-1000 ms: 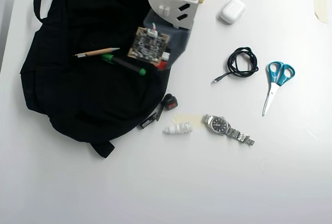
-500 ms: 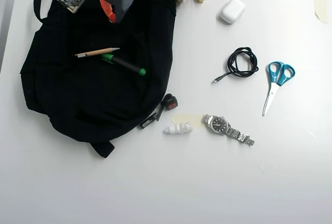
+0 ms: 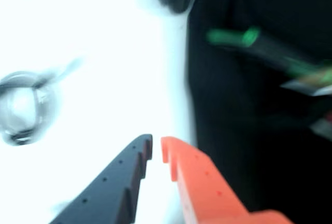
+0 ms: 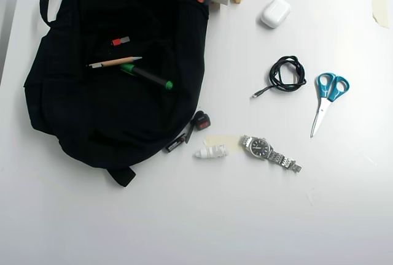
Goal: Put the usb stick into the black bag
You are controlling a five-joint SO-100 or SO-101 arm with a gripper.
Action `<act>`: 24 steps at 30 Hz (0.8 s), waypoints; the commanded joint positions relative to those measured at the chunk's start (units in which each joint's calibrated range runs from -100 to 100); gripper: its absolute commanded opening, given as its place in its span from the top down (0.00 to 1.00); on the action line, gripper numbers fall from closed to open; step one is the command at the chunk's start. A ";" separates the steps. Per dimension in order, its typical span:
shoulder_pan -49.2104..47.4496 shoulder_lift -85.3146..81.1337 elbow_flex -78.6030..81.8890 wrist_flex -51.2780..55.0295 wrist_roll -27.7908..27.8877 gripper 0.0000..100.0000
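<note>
Your gripper (image 3: 156, 149) shows in the wrist view as 2 toothed fingers, 1 black and 1 orange, tips nearly touching with only a thin slit between them and nothing held. In the overhead view only a sliver of the arm shows at the top edge, so read the claw from the wrist view alone.

The usb stick (image 4: 120, 42) lies on the black bag (image 4: 92, 111), well apart from the claw and off to its left and below it in the overhead view. Its long axis runs nearly level across that view, red end left, grey end right. It rests just above the pencil (image 4: 114, 62) and green pen (image 4: 146, 76), not touching either. It sits on the fabric; you cannot tell whether it is inside an opening. My read: the placing looks done, and any next move is clear of the bag.

In the blurred wrist view the bag fills the right of the claw and the white table (image 3: 104, 79) the left.

Count, overhead view: 1 usb stick, 1 bag, 1 pencil, 1 pen, 1 scissors (image 4: 326, 99), 1 watch (image 4: 268, 152), 1 coiled cable (image 4: 285, 74), 1 white case (image 4: 275, 13).
</note>
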 commanded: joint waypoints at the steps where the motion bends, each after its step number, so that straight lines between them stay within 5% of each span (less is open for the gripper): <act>1: -14.04 -14.14 22.35 -11.59 -5.95 0.98; 5: -20.03 -33.97 52.54 -24.85 -6.21 0.98; 10: -20.03 -49.99 70.60 -27.18 -6.47 0.98; 24: -25.64 -55.30 82.37 -21.75 -5.95 0.98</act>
